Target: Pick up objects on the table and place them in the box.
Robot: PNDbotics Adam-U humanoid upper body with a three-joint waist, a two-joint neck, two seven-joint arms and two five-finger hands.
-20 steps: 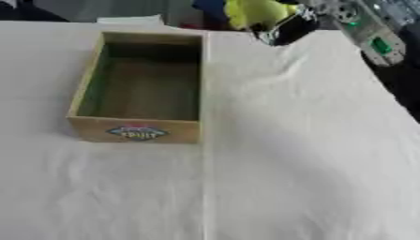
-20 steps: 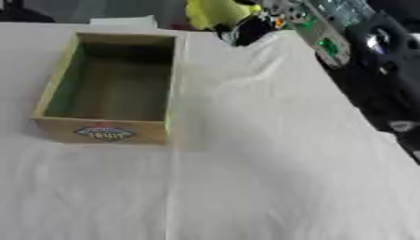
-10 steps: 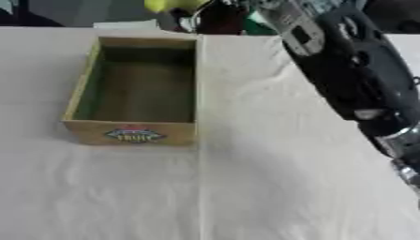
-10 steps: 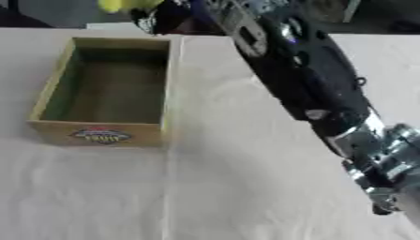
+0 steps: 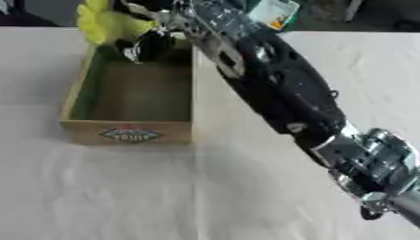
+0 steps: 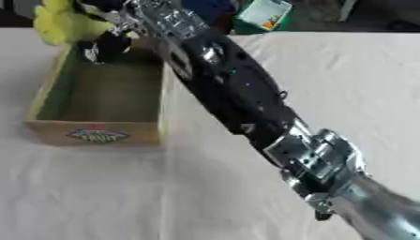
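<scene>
1. Yellow plush toy (image 5: 105,24) is held in the curled fingers of the right hand (image 5: 146,43), above the far end of the wooden box (image 5: 131,131), over its far left corner.
2. Black fingers of that hand are above the far rim of the box; the toy, soft, fuzzy and lumpy in outline, sticks out up and to the left of them.
3. Right arm (image 6: 238,98), black-shelled with silver joints, runs on a long diagonal from the lower right corner across the table to the box's far end.
4. Nothing can be seen lying on the green-tinted floor of the box; it is rectangular, open-topped, with pale wood walls and a coloured oval label (image 6: 97,135) on its near wall.
5. White cloth (image 5: 123,197), faintly creased, covers the table.
6. A second ago the hand and toy were to the right of the box, beyond its far right corner; now they are over its far end.
7. Left hand shows in neither view.
</scene>
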